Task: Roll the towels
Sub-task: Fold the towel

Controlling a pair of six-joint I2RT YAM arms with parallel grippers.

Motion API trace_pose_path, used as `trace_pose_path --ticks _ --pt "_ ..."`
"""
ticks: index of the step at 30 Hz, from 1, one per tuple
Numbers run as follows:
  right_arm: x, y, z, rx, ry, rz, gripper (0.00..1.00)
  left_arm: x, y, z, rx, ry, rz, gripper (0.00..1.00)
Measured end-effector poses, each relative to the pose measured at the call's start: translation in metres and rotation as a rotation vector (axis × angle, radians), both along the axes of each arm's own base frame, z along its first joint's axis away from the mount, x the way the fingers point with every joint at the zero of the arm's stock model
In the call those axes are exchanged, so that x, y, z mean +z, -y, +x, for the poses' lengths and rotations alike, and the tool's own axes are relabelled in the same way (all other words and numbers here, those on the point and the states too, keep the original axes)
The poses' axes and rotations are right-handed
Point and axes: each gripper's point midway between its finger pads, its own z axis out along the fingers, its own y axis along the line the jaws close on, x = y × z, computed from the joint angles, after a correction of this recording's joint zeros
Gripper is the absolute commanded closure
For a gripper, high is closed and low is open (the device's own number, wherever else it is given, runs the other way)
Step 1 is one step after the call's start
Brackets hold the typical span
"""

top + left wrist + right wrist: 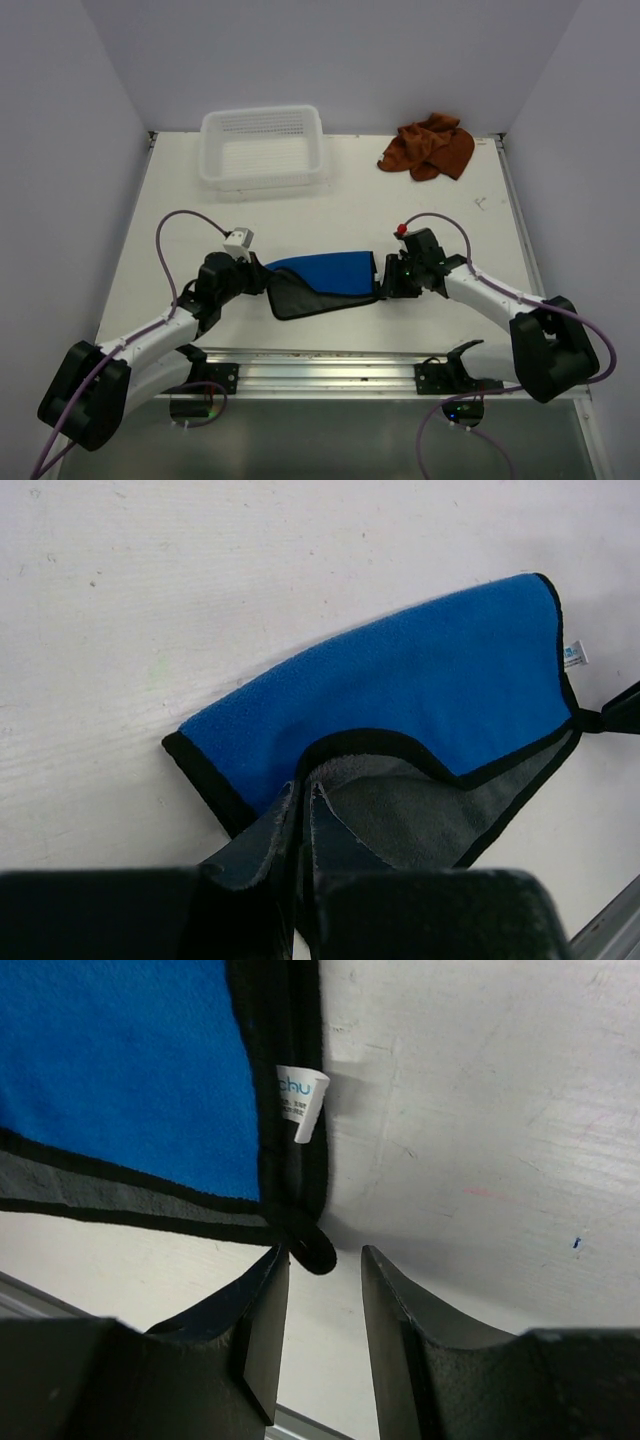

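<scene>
The blue towel (325, 272) is laid near table centre, slightly toward 6 o'clock, folded over loosely with its grey underside shown; no roll is formed yet. Its 9 o'clock edge is pinched in the closed left gripper (303, 798). The right gripper (325, 1260) is parted narrowly at the 3 o'clock corner, nothing clamped. The rust-brown towel (428, 147) is left crumpled at 1 o'clock. The task is judged barely begun.

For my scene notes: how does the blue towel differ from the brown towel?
The blue towel lies folded fairly flat near the arms; the brown towel is crumpled at the far right. The blue towel has black edging; the brown towel looks plain. The left gripper is shut on the blue towel; nothing touches the brown towel. Both lie on the table, unrolled.
</scene>
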Motion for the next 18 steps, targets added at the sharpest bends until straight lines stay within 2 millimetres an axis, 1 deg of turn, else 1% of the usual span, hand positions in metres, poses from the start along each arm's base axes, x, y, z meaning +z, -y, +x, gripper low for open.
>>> trace_pose_path --ticks 3,4,6,7,9,10,14,18 --pt "-0.008 0.001 -0.006 0.003 -0.030 -0.005 0.62 -0.002 0.000 0.000 0.001 -0.005 0.003 0.94" --pt "-0.011 0.000 -0.008 0.005 -0.042 0.000 0.69 -0.002 0.000 0.000 0.001 -0.007 0.004 0.94" --pt "-0.012 -0.002 -0.009 0.005 -0.052 0.013 0.76 -0.002 0.000 -0.001 0.001 -0.008 0.004 0.94" --pt "-0.012 -0.004 -0.009 0.005 -0.054 0.020 0.88 -0.003 -0.001 -0.001 0.002 -0.009 0.005 0.94" --pt "-0.012 -0.007 -0.009 0.007 -0.058 0.034 0.97 -0.003 -0.001 -0.001 0.002 -0.009 0.006 0.94" --pt "-0.012 -0.007 -0.009 0.004 -0.060 0.038 1.00 -0.003 -0.001 -0.001 0.002 -0.009 0.006 0.94" --pt "-0.010 -0.007 -0.009 -0.001 -0.058 0.043 1.00 -0.004 -0.001 -0.001 0.003 -0.012 0.008 0.94" --pt "0.002 -0.006 -0.009 -0.002 -0.029 0.048 1.00 -0.005 -0.003 -0.001 0.008 -0.019 0.018 0.94"
